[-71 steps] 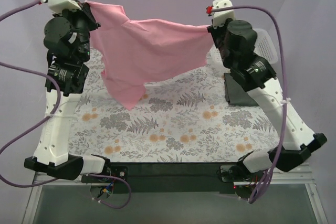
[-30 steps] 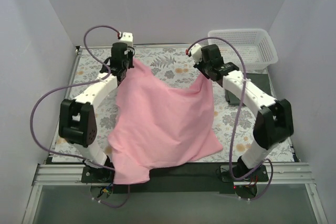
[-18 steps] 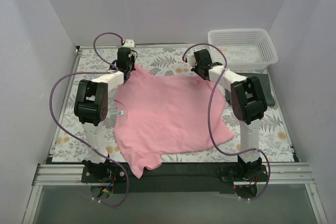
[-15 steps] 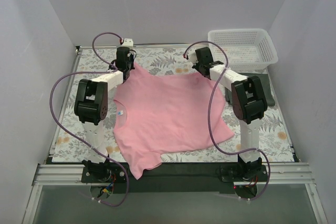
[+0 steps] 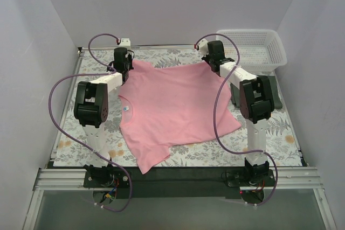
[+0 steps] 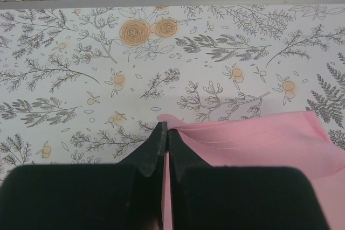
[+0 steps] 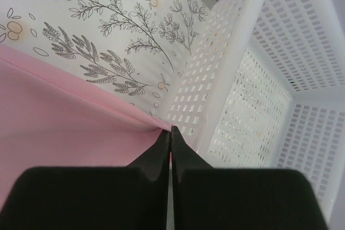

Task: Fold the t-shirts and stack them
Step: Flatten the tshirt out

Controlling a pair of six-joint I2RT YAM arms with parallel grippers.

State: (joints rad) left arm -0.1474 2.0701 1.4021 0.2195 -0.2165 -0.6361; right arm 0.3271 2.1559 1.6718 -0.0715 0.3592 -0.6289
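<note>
- Floral cloth [image 5: 269, 144] over the whole table; white walls on three sides, mesh basket [image 5: 248, 32] at the far right corner.
- Pink tee [image 5: 172, 106] spread flat mid-cloth but skewed: collar toward the left, one sleeve lapping over the near edge.
- Left gripper [image 6: 164, 129]: jaws pressed together on the tee's far-left corner, a little above the cloth.
- Right gripper [image 7: 171, 131]: jaws likewise pinched on the far-right corner, just beside the basket wall.
- Dark folded tee [image 5: 276, 94] at right, partly under the right arm, apart from the pink one.
- Likely step: laying the tee flat, release and first fold not yet done.
- Risk: fingers catching the mesh or nudging the basket if pulled toward it.
- Risk: taut far edge springing back into wrinkles on release, spoiling the flat lay.
- Risk: overhanging sleeve dragging the tee off-square; crooked fold from the skew.
- Risk: right arm sweeping low over the dark tee and rumpling it.
</note>
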